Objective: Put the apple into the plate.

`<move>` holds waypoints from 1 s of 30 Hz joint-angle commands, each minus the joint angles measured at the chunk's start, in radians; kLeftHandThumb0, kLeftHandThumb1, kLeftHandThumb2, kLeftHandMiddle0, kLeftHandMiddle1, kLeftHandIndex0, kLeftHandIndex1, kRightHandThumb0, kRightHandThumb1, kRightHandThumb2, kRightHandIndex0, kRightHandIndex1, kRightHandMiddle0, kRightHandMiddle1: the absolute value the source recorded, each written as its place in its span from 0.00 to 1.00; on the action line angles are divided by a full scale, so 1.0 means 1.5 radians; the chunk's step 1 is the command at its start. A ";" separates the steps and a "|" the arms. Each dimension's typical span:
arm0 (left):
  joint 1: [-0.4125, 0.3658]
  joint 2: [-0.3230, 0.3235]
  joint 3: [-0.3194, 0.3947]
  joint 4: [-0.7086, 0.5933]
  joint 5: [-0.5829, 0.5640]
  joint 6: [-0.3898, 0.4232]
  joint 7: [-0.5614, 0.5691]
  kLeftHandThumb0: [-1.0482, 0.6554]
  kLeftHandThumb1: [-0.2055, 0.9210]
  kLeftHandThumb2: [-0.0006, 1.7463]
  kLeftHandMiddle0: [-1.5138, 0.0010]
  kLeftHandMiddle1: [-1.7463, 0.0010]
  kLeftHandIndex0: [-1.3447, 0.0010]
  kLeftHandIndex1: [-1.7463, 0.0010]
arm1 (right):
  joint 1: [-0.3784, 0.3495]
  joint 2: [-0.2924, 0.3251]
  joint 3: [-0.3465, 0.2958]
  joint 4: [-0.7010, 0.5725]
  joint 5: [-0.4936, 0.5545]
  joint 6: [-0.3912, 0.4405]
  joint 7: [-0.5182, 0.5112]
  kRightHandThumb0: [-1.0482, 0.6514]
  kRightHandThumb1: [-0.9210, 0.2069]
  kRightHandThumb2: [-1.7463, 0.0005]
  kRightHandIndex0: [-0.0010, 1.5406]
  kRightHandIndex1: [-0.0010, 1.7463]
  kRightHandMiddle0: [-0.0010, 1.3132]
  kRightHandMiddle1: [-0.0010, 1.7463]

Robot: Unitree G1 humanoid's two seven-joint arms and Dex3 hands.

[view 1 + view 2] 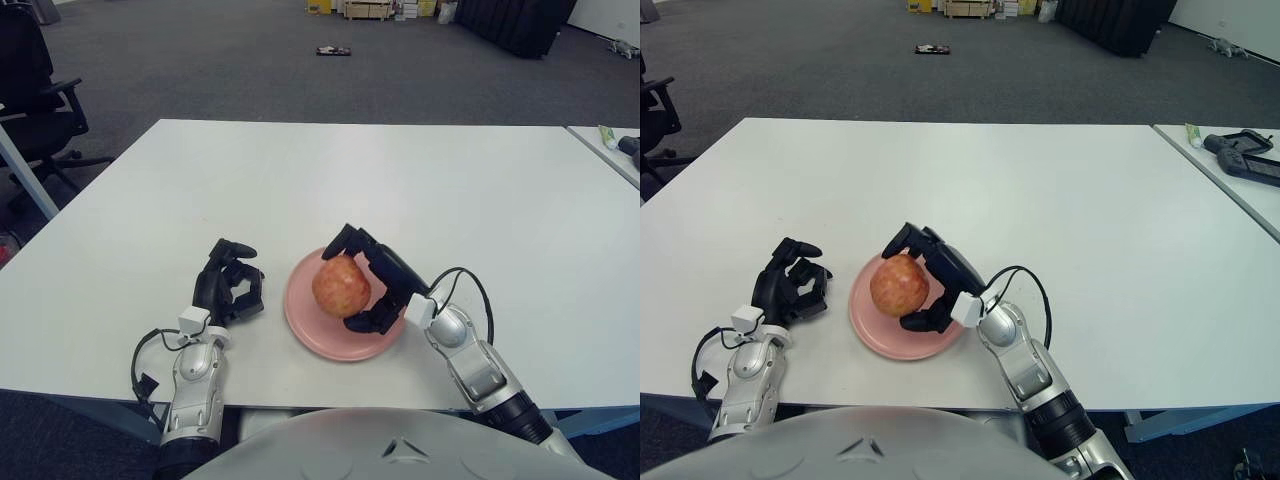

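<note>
The apple (341, 285) sits over the middle of the pink plate (305, 318), gripped from its right side by the right hand (372, 283), whose dark fingers (350, 240) wrap over the top and under the bottom. That sideways grip leaves the apple's underside free to meet the plate; whether it already touches is hard to tell. The left hand (229, 282) shows just left of the plate on the white table (300, 170), fingers curled and holding nothing, out of the way.
</note>
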 commanded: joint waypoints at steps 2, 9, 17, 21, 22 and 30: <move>-0.006 0.000 -0.002 0.009 0.004 0.001 0.004 0.61 0.51 0.73 0.63 0.00 0.73 0.00 | -0.011 -0.011 0.004 -0.001 -0.009 -0.009 0.018 0.62 0.77 0.08 0.55 0.96 0.43 1.00; -0.003 -0.003 -0.002 0.005 0.002 0.002 0.006 0.61 0.54 0.70 0.64 0.02 0.74 0.00 | -0.009 -0.018 0.011 0.004 -0.049 -0.007 0.014 0.61 0.76 0.09 0.54 0.96 0.43 1.00; -0.002 -0.004 -0.002 0.004 -0.001 0.004 0.004 0.61 0.54 0.69 0.63 0.05 0.73 0.00 | -0.009 -0.014 0.007 0.015 -0.104 -0.008 -0.015 0.61 0.76 0.08 0.54 0.97 0.43 1.00; -0.002 -0.002 -0.002 0.006 0.000 0.002 0.002 0.61 0.54 0.69 0.63 0.04 0.74 0.00 | -0.011 -0.010 0.004 0.026 -0.129 -0.021 -0.047 0.61 0.76 0.08 0.53 0.97 0.43 1.00; -0.002 -0.002 -0.002 0.006 0.000 0.001 0.002 0.61 0.54 0.69 0.64 0.04 0.74 0.00 | -0.011 -0.010 0.004 0.028 -0.133 -0.024 -0.053 0.61 0.76 0.08 0.53 0.98 0.43 1.00; -0.001 0.005 -0.004 0.004 0.003 0.007 -0.001 0.61 0.50 0.73 0.62 0.01 0.73 0.00 | -0.013 -0.008 -0.001 0.033 -0.142 -0.035 -0.082 0.61 0.71 0.13 0.48 1.00 0.43 0.96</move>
